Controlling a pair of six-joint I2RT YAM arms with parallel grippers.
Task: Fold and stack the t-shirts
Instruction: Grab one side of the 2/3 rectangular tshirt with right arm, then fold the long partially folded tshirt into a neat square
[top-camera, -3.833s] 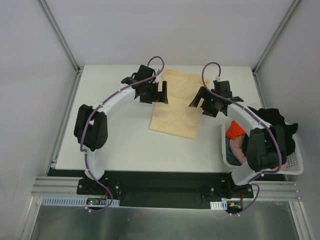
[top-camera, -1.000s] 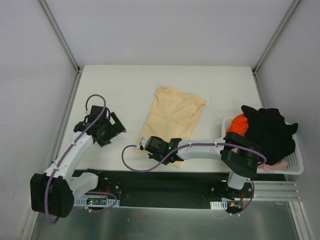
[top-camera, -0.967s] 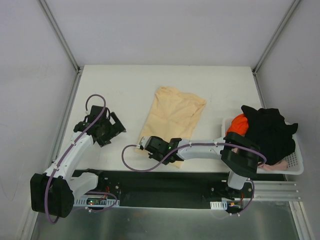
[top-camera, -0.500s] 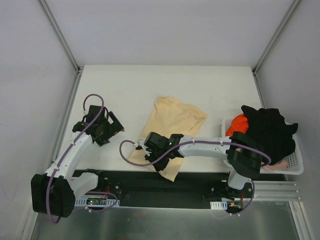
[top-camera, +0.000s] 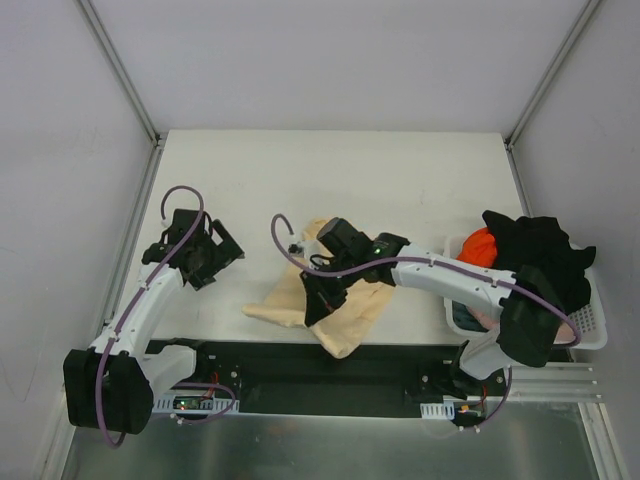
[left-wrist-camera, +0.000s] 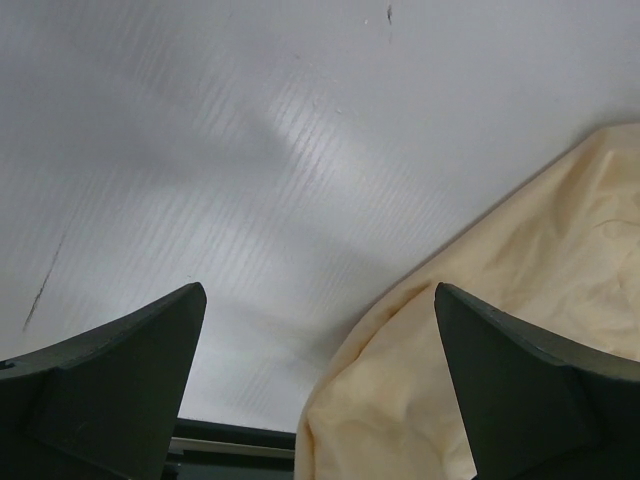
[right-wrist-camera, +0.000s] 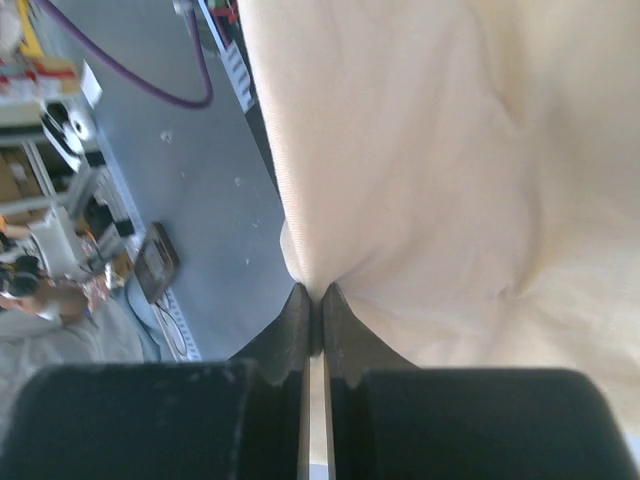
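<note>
- Right gripper (top-camera: 318, 305) (right-wrist-camera: 312, 300): jaws closed on a pinch of the peach-yellow t-shirt (top-camera: 280, 308) (right-wrist-camera: 430, 150). In the right wrist view the two dark fingers meet with only a thin seam between them. The cloth puckers into a small point exactly where they close.
- From that pinch the cloth fans upward and to the right and fills most of the right wrist view. To the left of it, a grey surface and a purple cable show past the cloth's edge.
- The peach-yellow t-shirt is rumpled, not flat. It lies at the middle of the white table (top-camera: 250, 180), towards the near edge.
- One lobe of the shirt spreads left of the right gripper. In the top view another lobe reaches down over the table's near edge.
- The pinched part is off the table.
- Left gripper (top-camera: 225, 255) (left-wrist-camera: 315, 390): jaws spread wide, with nothing between them. Bare table shows in the gap.
- In the left wrist view the shirt's pale edge (left-wrist-camera: 520, 300) lies ahead and to the right, partly behind the right-hand fingertip. In the top view this gripper stands apart from the cloth, on its left.
- At the table's right side, a white lattice basket (top-camera: 590, 325) holds a black t-shirt (top-camera: 535, 255) heaped on top. An orange t-shirt (top-camera: 478, 245) shows at its left rim.
</note>
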